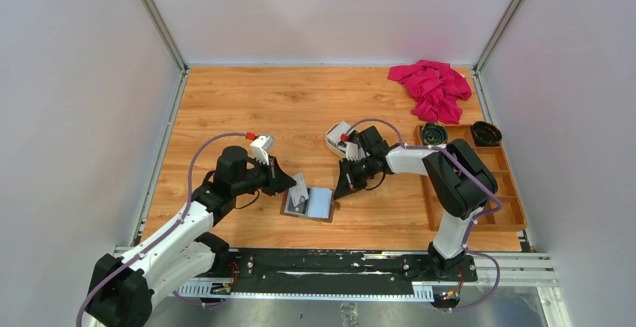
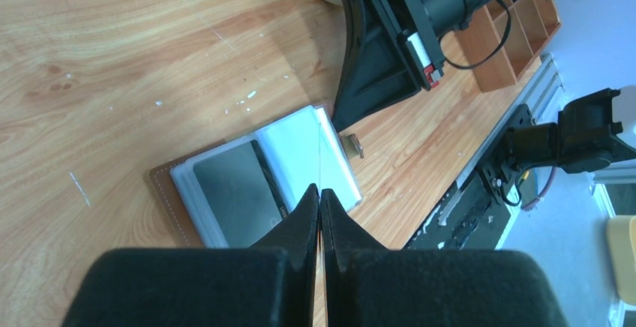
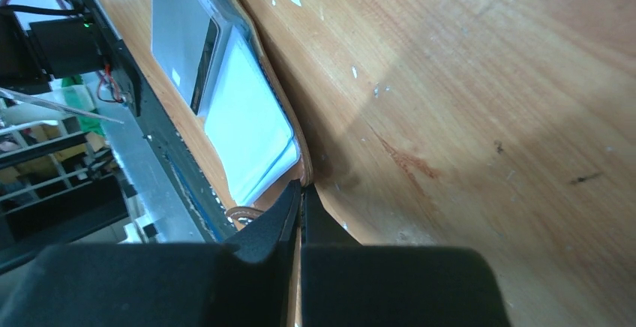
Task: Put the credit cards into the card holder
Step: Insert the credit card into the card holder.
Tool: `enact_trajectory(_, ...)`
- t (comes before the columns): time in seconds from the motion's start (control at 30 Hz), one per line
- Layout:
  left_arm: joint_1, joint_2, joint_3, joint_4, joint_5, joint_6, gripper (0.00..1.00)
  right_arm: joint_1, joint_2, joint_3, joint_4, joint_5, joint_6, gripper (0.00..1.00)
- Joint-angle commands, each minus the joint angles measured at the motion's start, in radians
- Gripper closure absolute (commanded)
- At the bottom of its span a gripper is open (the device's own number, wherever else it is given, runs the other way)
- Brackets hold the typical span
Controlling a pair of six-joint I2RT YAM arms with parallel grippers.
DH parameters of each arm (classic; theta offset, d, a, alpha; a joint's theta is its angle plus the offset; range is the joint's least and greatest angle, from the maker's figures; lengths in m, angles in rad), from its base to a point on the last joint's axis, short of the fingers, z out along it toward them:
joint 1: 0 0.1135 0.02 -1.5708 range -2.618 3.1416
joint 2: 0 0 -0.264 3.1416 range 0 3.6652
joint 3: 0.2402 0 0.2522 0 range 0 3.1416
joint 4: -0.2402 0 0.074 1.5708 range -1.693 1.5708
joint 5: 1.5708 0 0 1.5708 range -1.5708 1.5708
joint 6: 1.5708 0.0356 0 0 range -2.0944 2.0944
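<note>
**Top external view: both grippers shut at the open card holder**

Top external shows the left gripper (image 1: 289, 186) raised over the wooden table (image 1: 247, 102), its tips at the left edge of the card holder (image 1: 321, 204). The brown holder lies open and flat near the front edge, between the two arms. In the left wrist view the left gripper (image 2: 320, 192) has its jaws pressed together over the holder's middle. A thin pale edge runs from the tips across the clear pockets; I cannot tell whether it is a pocket leaf or a card, or whether it is pinched. A dark card (image 2: 232, 192) sits in the left pocket, and the strip along its side is too blurred to read. The snap tab (image 2: 352, 145) sticks out on the right.

The right gripper (image 1: 339, 192) is also fully closed, with its tips down at the holder's right edge. The right wrist view shows them meeting against the leather rim (image 3: 281, 109).

Behind the right gripper is a cream tray (image 1: 337, 136). Further right are a pink cloth (image 1: 431, 87) and a wooden box (image 1: 480, 192) holding two dark round objects (image 1: 433, 133).
</note>
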Motion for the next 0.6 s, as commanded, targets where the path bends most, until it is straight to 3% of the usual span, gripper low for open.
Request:
enact_trajectory(0.0, 0.008, 0.029, -0.001, 0.02, 0.048, 0.012, 1.0, -0.017, -0.012, 0.058, -0.169, 0.054, -0.161, 1.0)
enact_trajectory(0.2, 0.007, 0.073, -0.007, 0.076, 0.089, -0.012, 1.0, -0.022, 0.004, 0.129, -0.325, 0.122, -0.319, 1.0)
enact_trajectory(0.43, 0.007, 0.1, -0.03, 0.132, 0.109, -0.05, 1.0, -0.021, 0.004, 0.182, -0.391, 0.173, -0.438, 0.99)
enact_trajectory(0.57, 0.007, 0.098, -0.047, 0.152, 0.11, -0.066, 1.0, -0.021, -0.011, 0.206, -0.42, 0.206, -0.491, 0.88)
